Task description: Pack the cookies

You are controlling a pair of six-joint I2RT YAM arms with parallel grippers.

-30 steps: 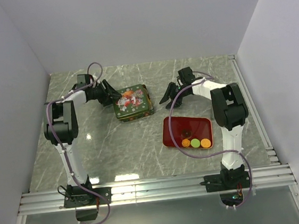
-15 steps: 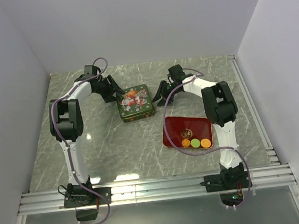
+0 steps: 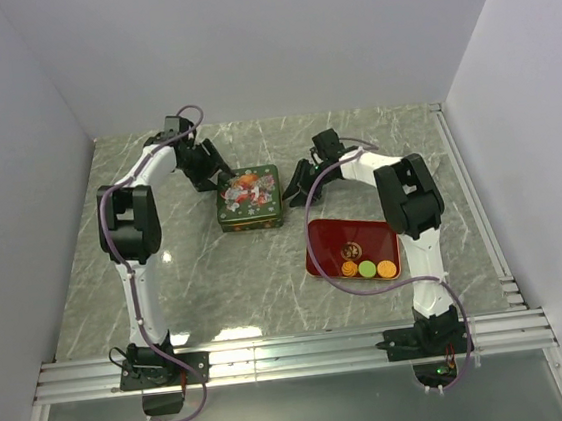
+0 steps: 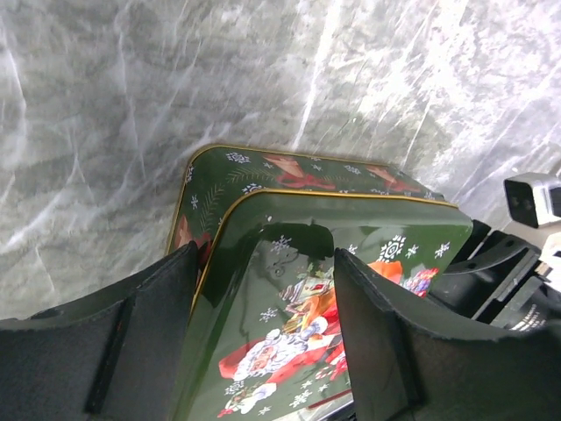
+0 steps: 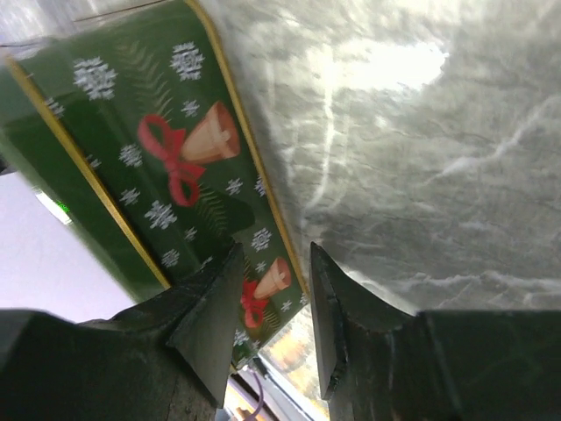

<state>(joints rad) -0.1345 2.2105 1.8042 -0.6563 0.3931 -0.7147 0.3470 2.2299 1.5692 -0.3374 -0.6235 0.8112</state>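
The cookies lie in a row along the near side of a red tray: two orange and one green. A closed green Christmas tin sits left of the tray. My left gripper is open at the tin's far left corner. In the left wrist view, the left gripper hangs just over the Santa lid, fingers apart. My right gripper is open at the tin's right side. In the right wrist view, the right gripper shows the tin's bell-printed wall between its fingers.
White walls close in the marble table on the left, back and right. A metal rail runs along the near edge with both arm bases on it. The red tray lies close to the right arm's lower links.
Both grippers have closed in on the tin from either side. The tin has turned from a tilted position to sit square. The cookies and tray have not moved.
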